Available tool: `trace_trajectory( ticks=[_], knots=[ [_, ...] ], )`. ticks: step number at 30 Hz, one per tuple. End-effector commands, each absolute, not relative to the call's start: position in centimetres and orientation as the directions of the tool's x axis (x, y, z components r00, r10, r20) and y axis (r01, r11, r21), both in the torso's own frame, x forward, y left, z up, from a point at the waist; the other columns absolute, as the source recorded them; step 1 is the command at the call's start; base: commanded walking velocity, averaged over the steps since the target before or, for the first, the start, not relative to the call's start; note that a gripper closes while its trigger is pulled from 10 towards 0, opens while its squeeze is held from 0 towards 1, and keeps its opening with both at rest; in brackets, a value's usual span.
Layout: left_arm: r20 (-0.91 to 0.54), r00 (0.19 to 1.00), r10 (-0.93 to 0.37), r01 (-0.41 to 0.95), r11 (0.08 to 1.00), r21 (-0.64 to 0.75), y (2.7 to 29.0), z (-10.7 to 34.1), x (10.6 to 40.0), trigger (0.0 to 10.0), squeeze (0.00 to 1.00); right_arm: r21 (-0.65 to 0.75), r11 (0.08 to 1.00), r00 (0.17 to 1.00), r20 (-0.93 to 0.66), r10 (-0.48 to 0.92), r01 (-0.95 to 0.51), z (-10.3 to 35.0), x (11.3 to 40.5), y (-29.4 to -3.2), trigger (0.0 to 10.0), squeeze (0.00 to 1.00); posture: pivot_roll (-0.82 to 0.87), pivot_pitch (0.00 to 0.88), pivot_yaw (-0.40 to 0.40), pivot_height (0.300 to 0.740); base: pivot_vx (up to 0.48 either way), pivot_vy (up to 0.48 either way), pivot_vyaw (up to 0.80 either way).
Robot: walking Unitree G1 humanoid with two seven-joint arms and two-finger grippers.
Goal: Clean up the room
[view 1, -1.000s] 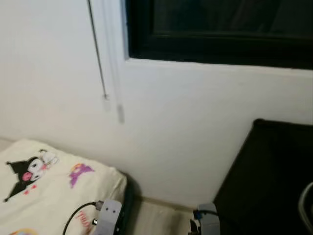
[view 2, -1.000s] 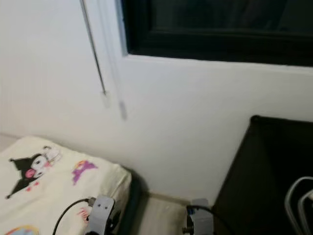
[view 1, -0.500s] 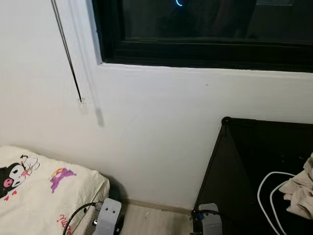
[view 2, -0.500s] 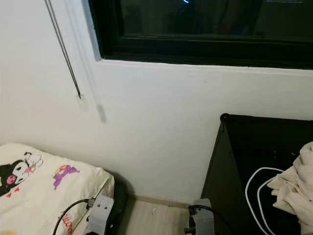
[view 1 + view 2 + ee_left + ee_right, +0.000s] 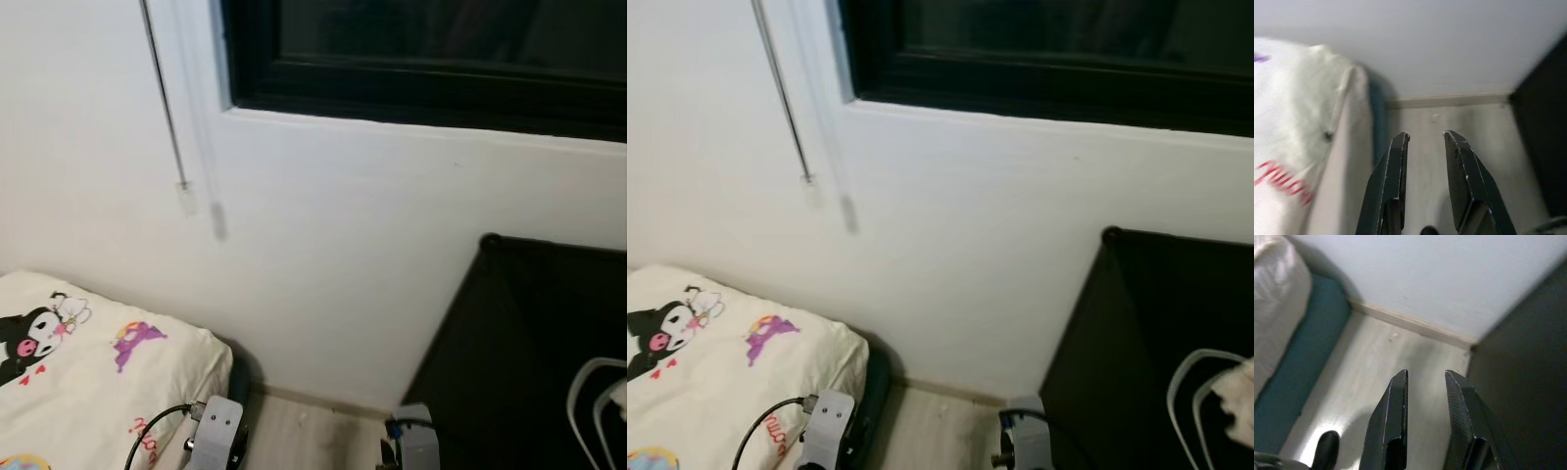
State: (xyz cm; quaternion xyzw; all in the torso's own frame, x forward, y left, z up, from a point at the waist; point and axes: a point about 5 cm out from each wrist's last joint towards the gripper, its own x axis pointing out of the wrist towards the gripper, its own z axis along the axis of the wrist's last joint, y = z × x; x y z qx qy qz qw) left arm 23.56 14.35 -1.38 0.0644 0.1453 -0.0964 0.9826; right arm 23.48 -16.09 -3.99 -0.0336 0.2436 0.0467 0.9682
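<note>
A bed with a cream cover (image 5: 88, 362) printed with cartoon figures lies at the lower left, over a teal mattress edge (image 5: 1298, 377). A black cabinet (image 5: 529, 343) stands at the right; a white cable (image 5: 588, 392) and a bit of pale cloth (image 5: 1244, 387) lie on it. My left gripper (image 5: 1426, 134) hangs open above the pale wood floor (image 5: 1425, 161) beside the bed's corner. My right gripper (image 5: 1426, 373) is open too, over the floor near the cabinet's side, with nothing between its fingers. Both silver wrists (image 5: 217, 431) show at the bottom edge.
A white wall (image 5: 343, 245) faces me, with a dark window (image 5: 441, 49) in a black frame above. A thin blind cord (image 5: 167, 108) hangs down at the left. A narrow strip of floor (image 5: 313, 431) runs between bed and cabinet up to the skirting board (image 5: 1410, 323).
The whole picture has shifted right since half a second ago: the camera turned left. The cabinet now sits further right and the cloth is mostly cut off. The arms hang as before.
</note>
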Motion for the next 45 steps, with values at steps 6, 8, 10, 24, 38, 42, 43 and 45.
trace_trajectory(
  ticks=[6,8,10,24,38,42,43,45],
  knots=[
    [-0.333,0.927,-0.171,0.217,0.971,0.106,14.56,-2.04,22.86,10.0,0.00,-0.039,0.991,0.860,-0.502,0.091,-0.128,-4.52,22.89,-15.61,10.0,0.00,0.03,0.117,-0.033,0.740,0.000,0.000,0.80],
    [-0.331,0.927,-0.173,0.219,0.970,0.106,14.50,-2.00,22.88,10.0,0.00,-0.039,0.991,0.860,-0.502,0.090,-0.126,-4.51,22.90,-15.62,10.0,0.00,0.03,0.115,-0.032,0.740,0.000,0.000,0.80],
    [-0.331,0.928,-0.174,0.220,0.970,0.106,14.47,-1.99,22.89,10.0,0.00,-0.039,0.991,0.861,-0.501,0.089,-0.125,-4.51,22.88,-15.63,10.0,0.00,0.03,0.115,-0.032,0.740,0.000,0.000,0.80],
    [-0.334,0.923,-0.194,0.239,0.966,0.102,14.22,-2.03,22.91,10.0,0.00,-0.024,0.995,0.859,-0.507,0.068,-0.093,-4.72,22.53,-15.96,10.0,0.00,0.02,0.103,-0.029,0.740,0.000,0.000,0.57],
    [-0.330,0.921,-0.206,0.257,0.959,0.120,14.10,-1.95,23.00,10.0,0.00,-0.023,0.996,0.854,-0.517,0.057,-0.081,-4.89,22.38,-16.13,10.0,0.00,0.02,0.104,-0.025,0.740,0.000,-0.025,0.00],
    [-0.329,0.922,-0.204,0.256,0.959,0.122,14.15,-1.92,23.05,10.0,0.00,-0.022,0.996,0.855,-0.515,0.058,-0.081,-4.84,22.44,-16.05,10.0,0.00,0.02,0.105,-0.025,0.740,0.000,-0.448,0.00],
    [-0.329,0.922,-0.203,0.255,0.959,0.122,14.16,-1.92,23.05,10.0,0.00,-0.022,0.997,0.856,-0.514,0.058,-0.080,-4.82,22.44,-16.05,10.0,0.00,0.02,0.105,-0.025,0.740,0.000,-0.480,0.00],
    [-0.329,0.923,-0.202,0.254,0.960,0.122,14.17,-1.92,23.05,10.0,0.00,-0.022,0.997,0.856,-0.514,0.057,-0.080,-4.82,22.45,-16.05,10.0,0.00,0.02,0.107,-0.026,0.740,0.000,-0.480,0.00]
  ],
)
